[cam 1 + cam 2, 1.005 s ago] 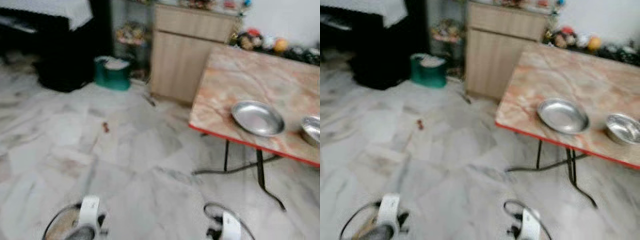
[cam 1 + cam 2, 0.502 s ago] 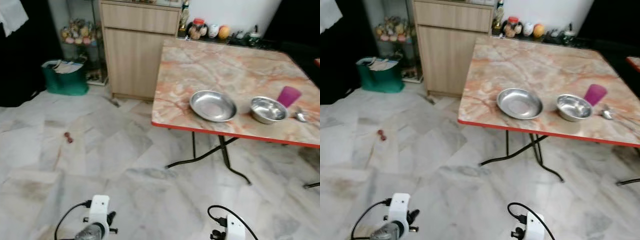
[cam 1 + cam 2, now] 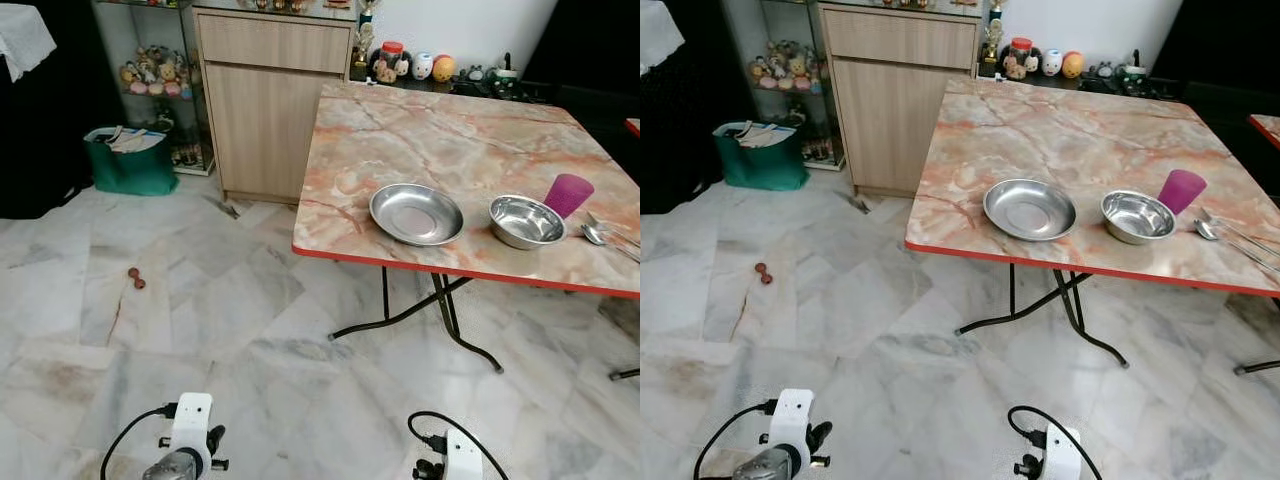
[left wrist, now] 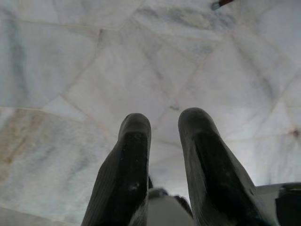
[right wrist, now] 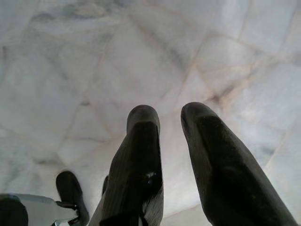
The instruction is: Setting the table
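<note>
I see both arms hanging low over the pale marble floor (image 3: 250, 330). The left gripper (image 4: 164, 123) has its two black fingers a little apart, holding nothing; the right gripper (image 5: 170, 117) is the same, slightly parted and empty. Ahead stands the table (image 3: 1070, 130), orange-veined marble with a red edge on black folding legs. On it, near the front edge, sit a shallow steel plate (image 3: 1029, 209), a steel bowl (image 3: 1137, 216) just beside it, a pink cup (image 3: 1181, 190) and a spoon (image 3: 1210, 229). A wooden cabinet (image 3: 265, 100) stands behind, a green bag (image 3: 132, 160) beside it. I can read no writing.
</note>
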You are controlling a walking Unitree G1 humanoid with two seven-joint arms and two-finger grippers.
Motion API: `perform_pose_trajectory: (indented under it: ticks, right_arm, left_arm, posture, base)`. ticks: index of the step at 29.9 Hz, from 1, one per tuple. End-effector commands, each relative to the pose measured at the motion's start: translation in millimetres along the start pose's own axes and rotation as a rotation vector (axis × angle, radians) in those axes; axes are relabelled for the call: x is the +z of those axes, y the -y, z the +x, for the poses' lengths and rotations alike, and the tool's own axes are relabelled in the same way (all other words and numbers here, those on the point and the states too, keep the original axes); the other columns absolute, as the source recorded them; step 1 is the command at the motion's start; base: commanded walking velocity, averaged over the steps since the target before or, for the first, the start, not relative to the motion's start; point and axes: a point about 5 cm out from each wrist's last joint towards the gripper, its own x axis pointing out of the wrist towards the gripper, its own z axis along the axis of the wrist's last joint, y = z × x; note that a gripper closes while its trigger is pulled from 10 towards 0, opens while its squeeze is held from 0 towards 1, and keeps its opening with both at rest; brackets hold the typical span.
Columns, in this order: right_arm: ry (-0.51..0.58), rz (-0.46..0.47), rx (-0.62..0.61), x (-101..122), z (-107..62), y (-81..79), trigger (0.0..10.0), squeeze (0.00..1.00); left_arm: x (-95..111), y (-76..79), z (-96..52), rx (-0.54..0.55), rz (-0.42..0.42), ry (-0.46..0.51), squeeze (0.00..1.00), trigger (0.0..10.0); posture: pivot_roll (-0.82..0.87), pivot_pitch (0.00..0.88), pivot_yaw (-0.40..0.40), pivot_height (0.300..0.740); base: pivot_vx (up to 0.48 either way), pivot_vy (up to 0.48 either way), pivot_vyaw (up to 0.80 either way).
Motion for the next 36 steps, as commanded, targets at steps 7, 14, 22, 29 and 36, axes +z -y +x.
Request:
perform_pose_trajectory:
  ticks: [7,14,22,29,36]
  right_arm:
    - [0.002,0.008,-0.006,-1.0,-0.3,0.4,10.0,0.0]
    - [0.012,0.011,-0.016,2.3,-0.4,5.8,10.0,0.0]
    - [0.032,0.025,-0.021,4.9,-0.2,6.1,10.0,0.0]
    - [0.02,0.025,-0.018,4.6,0.2,5.0,10.0,0.0]
    - [0.017,0.014,-0.021,4.0,-0.4,8.1,10.0,0.0]
  left_arm:
    - [-2.4,-0.3,-0.9,-0.005,0.005,0.0,0.0,10.0]
    - [-0.2,-0.5,-0.6,-0.014,0.019,0.008,0.0,10.0]
    - [2.2,-1.0,-0.1,-0.019,0.027,0.015,0.0,10.0]
    - [0.0,0.1,-0.4,-0.017,0.015,0.01,0.0,10.0]
    - [1.5,1.1,-0.3,-0.016,0.008,0.025,0.0,10.0]
  posture:
    - [0.11,0.0,-0.095,0.727]
    - [0.11,0.0,-0.092,0.727]
    - [0.11,0.0,-0.093,0.727]
    - [0.1,0.0,-0.096,0.727]
    - [0.1,0.0,-0.103,0.727]
  base:
    - [0.0,-0.412,0.0]
    - [0.0,-0.41,0.0]
    - [0.0,-0.091,0.0]
    - [0.0,0.0,-0.37]
    - [0.0,0.0,-0.63]
